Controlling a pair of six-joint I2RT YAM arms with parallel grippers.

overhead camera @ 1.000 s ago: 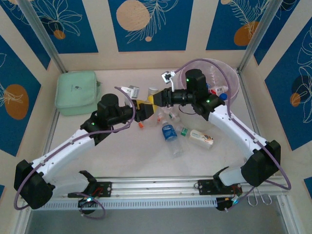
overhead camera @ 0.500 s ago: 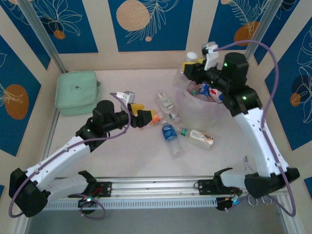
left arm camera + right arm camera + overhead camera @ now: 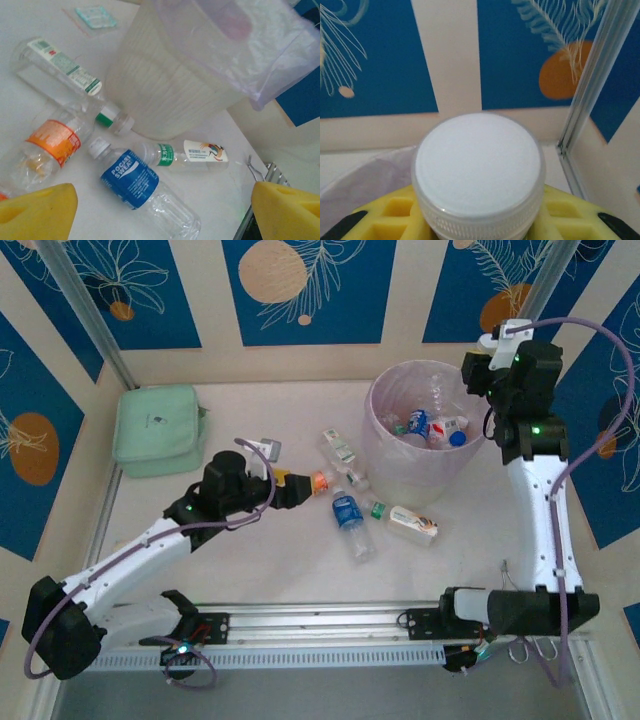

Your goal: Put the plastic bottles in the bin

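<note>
Bin filling up, a handful of bottles to go!
Our right gripper (image 3: 475, 375) clamps a white-capped bottle (image 3: 477, 165) above the bin (image 3: 420, 478) at the table's far right corner. Our left gripper (image 3: 298, 483) hangs released over loose bottles (image 3: 347, 510) mid-table.

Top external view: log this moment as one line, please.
left jaws: open, at orange-label bottle | right jaws: shut on white-capped bottle, up beside bin | bin: several bottles inside | table: other bottles lying loose
</note>
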